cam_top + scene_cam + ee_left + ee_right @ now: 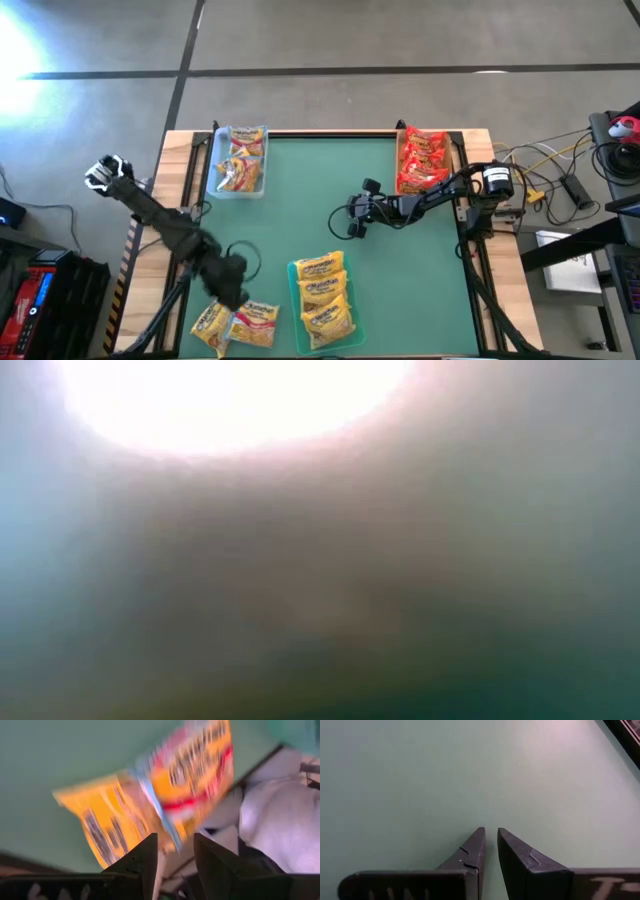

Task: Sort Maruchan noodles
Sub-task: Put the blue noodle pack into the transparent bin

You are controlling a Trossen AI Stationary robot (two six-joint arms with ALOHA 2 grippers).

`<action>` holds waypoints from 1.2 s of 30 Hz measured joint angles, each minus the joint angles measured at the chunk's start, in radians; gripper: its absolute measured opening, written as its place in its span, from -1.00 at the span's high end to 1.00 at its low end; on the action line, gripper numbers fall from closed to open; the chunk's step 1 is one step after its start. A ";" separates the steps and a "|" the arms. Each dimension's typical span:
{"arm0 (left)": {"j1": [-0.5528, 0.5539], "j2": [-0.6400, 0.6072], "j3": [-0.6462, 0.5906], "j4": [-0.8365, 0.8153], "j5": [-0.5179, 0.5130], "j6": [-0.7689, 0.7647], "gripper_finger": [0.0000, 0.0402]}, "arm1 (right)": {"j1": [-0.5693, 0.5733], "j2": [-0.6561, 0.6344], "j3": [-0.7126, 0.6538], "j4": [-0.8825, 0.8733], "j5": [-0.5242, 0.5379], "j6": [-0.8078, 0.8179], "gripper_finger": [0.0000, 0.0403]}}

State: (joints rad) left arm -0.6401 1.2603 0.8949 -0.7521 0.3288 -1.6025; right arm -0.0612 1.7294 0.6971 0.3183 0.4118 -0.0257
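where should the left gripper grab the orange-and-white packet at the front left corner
Probably the orange-and-white packet's free right edge, from above. It lies flat on the green mat, its left side touching or overlapping the yellow packet, with the left gripper just above. The crinkly edge seam suits the jaws.

A tray (213, 186) of noodle packets (240, 158) sits at the table's (290, 210) far left corner, and another tray (400, 150) of packets (422, 160) at the far right. A third tray (296, 300) of packets (325, 290) sits at the near edge, with two loose packets (235, 324) lying just to its left.
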 joint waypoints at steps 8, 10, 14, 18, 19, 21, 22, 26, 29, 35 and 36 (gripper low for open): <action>-0.153 0.154 0.139 0.010 -0.029 -0.281 0.51 | 0.000 0.000 0.000 0.000 0.000 0.000 0.79; -0.163 0.205 0.183 0.015 -0.029 -0.282 0.53 | 0.000 0.000 0.000 0.000 0.000 0.000 0.79; -0.165 0.298 0.276 0.019 -0.030 -0.273 0.59 | 0.000 0.000 0.000 0.000 0.000 -0.003 0.79; -0.164 0.392 0.345 0.020 -0.003 -0.279 0.63 | 0.000 0.000 0.000 0.000 0.000 -0.013 0.79; -0.164 0.412 0.357 0.020 0.021 -0.279 0.64 | 0.000 0.000 0.000 0.000 0.000 -0.013 0.79; -0.164 0.449 0.372 0.019 0.056 -0.274 0.66 | 0.000 0.000 0.000 0.000 0.000 -0.014 0.79; -0.163 0.462 0.374 0.020 0.063 -0.266 0.68 | 0.000 0.000 0.000 0.000 0.000 -0.013 0.79; -0.152 0.495 0.363 0.024 0.077 -0.231 0.77 | 0.000 0.000 0.000 -0.001 0.000 -0.020 0.79; -0.146 0.511 0.320 0.029 0.080 -0.224 0.82 | 0.000 0.000 0.000 -0.001 0.000 -0.019 0.79; -0.128 0.514 0.228 0.149 0.076 -0.176 0.91 | 0.000 0.000 0.000 -0.001 0.000 -0.017 0.79; -0.122 0.515 0.212 0.151 0.064 -0.172 0.93 | 0.000 0.000 0.000 -0.001 0.000 -0.017 0.79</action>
State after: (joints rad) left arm -0.7625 1.7752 1.1068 -0.6014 0.3931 -1.7747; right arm -0.0612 1.7294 0.6975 0.3176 0.4115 -0.0425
